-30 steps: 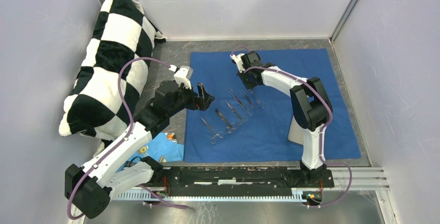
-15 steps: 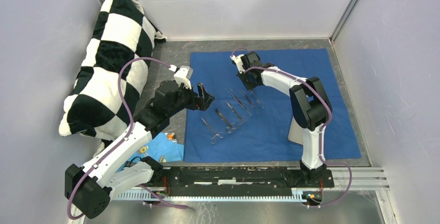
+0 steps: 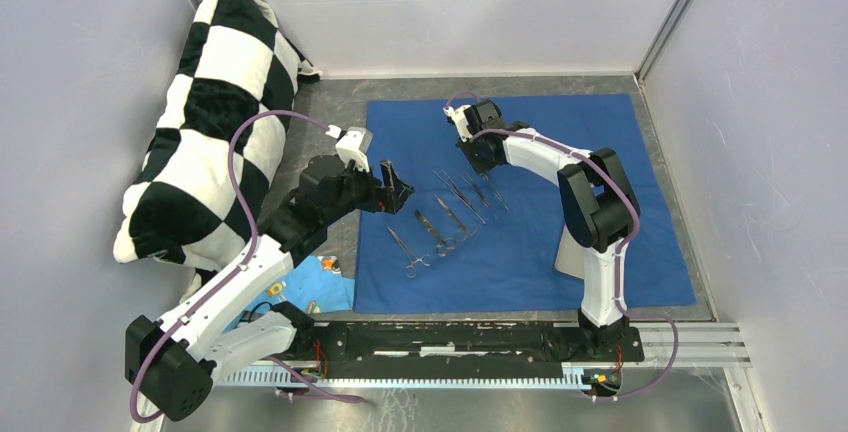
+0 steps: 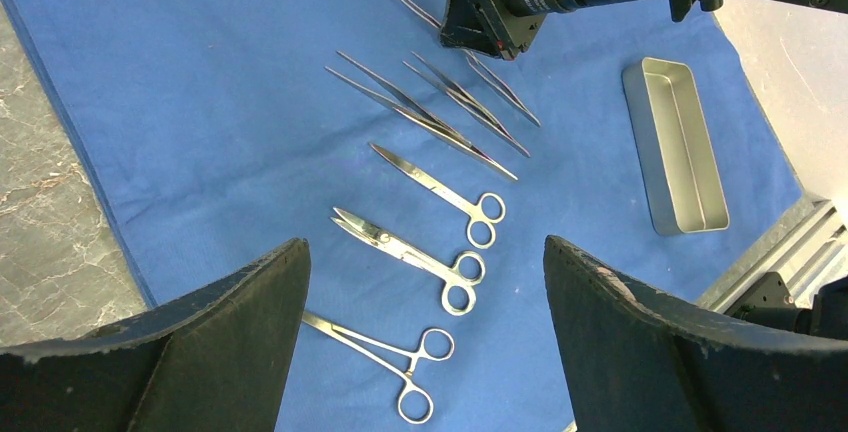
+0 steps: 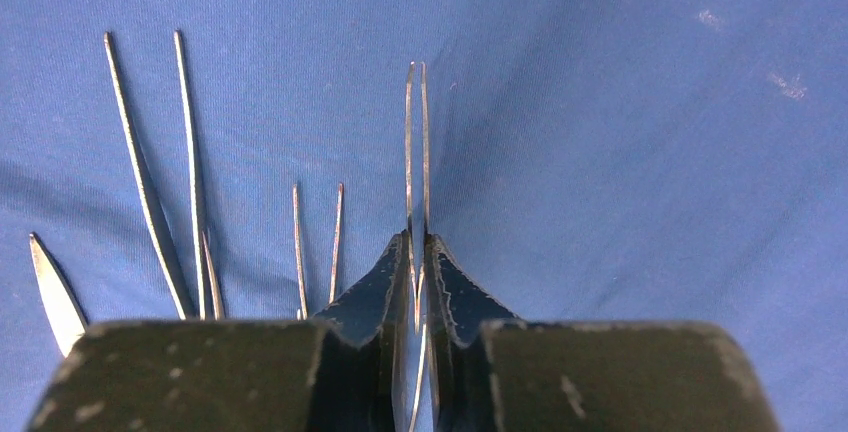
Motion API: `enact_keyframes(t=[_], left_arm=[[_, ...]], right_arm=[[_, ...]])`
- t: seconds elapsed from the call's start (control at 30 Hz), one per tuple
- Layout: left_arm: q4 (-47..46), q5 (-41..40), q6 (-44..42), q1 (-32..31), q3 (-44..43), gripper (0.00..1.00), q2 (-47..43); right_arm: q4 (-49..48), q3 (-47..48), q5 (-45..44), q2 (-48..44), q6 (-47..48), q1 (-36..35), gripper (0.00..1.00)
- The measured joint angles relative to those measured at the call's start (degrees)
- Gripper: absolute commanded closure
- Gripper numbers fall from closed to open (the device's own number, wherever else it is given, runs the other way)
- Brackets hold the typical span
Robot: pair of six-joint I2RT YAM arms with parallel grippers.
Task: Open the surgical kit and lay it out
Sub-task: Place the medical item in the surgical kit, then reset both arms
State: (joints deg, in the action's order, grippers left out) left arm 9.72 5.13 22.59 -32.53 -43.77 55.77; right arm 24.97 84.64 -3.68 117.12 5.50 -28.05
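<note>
Almost nothing has changed in the last second. Seen from above, both arms sit just where they were, and no tool has slid. To me that means the big moves are over and this is the quiet part, where a tool gets set down.

The dark blue cloth (image 3: 620, 202) is open and flat on the table. 3 scissor-like tools (image 4: 440, 182) lie on it in a neat slanted row, with other tweezers (image 5: 150, 172) next in line. The steel tray (image 4: 690, 224) sits on the cloth off to one side, and it looks empty. So I think the job is nearly done.

The right gripper (image 5: 418, 242) is low over the far end of the row. Its jaws are almost together, closed on the last tweezers (image 5: 416, 132). The thin tool runs straight out between them, and each dark pad (image 5: 385, 282) looks to touch 1 side of it. How hard they squeeze I cannot tell. The tip has a small shadow right beside it, so it looks very close to the cloth. It sits just beside the short tweezers (image 5: 315, 242), not on top of them.

The left gripper (image 4: 425, 244) hangs above the near end of the row. Its jaws are wide apart, with nothing in them. The scissor-like tools show on the cloth below, between the 2 fingers.

If the right jaws let go gently, the last tool should stay in line.
</note>
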Motion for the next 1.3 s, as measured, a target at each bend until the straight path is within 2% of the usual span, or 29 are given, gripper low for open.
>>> enact_keyframes(t=[0.67, 0.83, 1.07, 1.3], left_arm=[[-0.2, 1.1, 0.0, 0.0, 0.0, 0.08, 0.2], [-0.4, 1.1, 0.0, 0.0, 0.0, 0.08, 0.2], [-0.4, 1.2, 0.0, 0.0, 0.0, 0.08, 0.2], [-0.4, 1.2, 0.0, 0.0, 0.0, 0.05, 0.2]], right_arm=[[1.2, 0.0, 0.1, 0.0, -0.1, 0.0, 0.74], [2.6, -0.1, 0.2, -2.4, -0.7, 0.0, 0.68], [2.9, -2.5, 1.1, -15.7, -1.7, 0.0, 0.64], [1.7, -15.2, 1.2, -35.5, -3.0, 0.0, 0.51]])
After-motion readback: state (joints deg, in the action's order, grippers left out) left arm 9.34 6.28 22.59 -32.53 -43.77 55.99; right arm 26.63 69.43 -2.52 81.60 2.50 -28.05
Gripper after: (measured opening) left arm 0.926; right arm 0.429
